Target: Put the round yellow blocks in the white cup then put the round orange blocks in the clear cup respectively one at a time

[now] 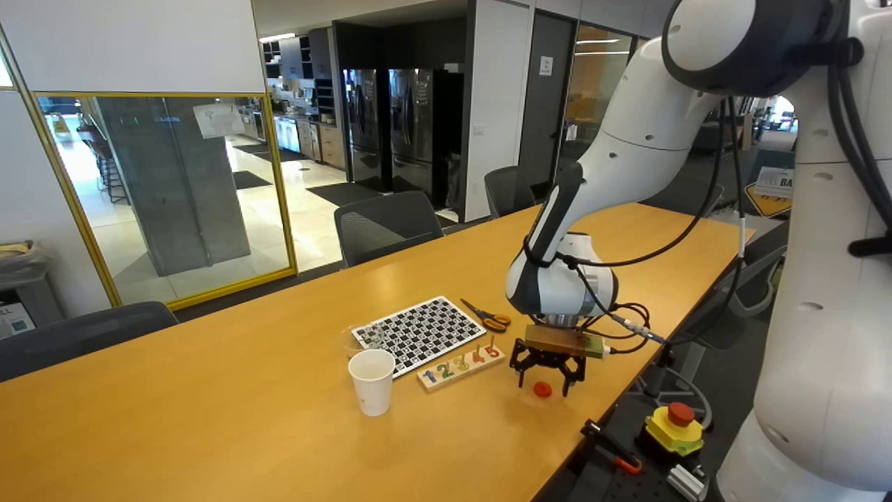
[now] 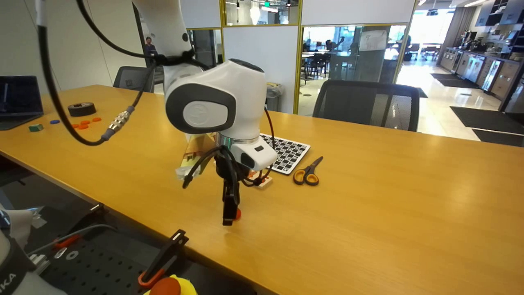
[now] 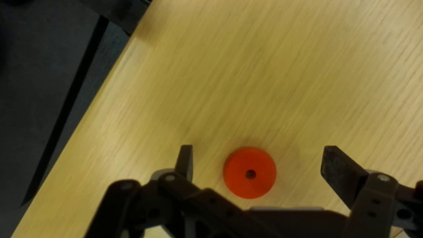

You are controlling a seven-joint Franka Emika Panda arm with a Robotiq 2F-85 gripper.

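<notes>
One round orange block (image 3: 249,173), a red-orange disc with a centre hole, lies flat on the table. Above and around it stands my open gripper (image 3: 258,147), one finger to each side and touching neither; the disc sits closer to the left finger in the wrist view. Several more round orange blocks (image 2: 84,122) lie at the table's far end. The white cup (image 1: 372,382) stands upright. Behind it a faint transparent shape looks like the clear cup (image 1: 365,337), partly hidden; its pose I cannot tell. No round yellow blocks show in these frames.
Beside the white cup lie a checkered board (image 1: 426,331), a numbered wooden peg board (image 1: 460,367) and scissors (image 1: 486,317). A black tape roll (image 2: 82,109), blue disc (image 2: 55,121), green block (image 2: 36,128) and laptop (image 2: 18,100) are far off. The table edge (image 3: 89,109) runs close by.
</notes>
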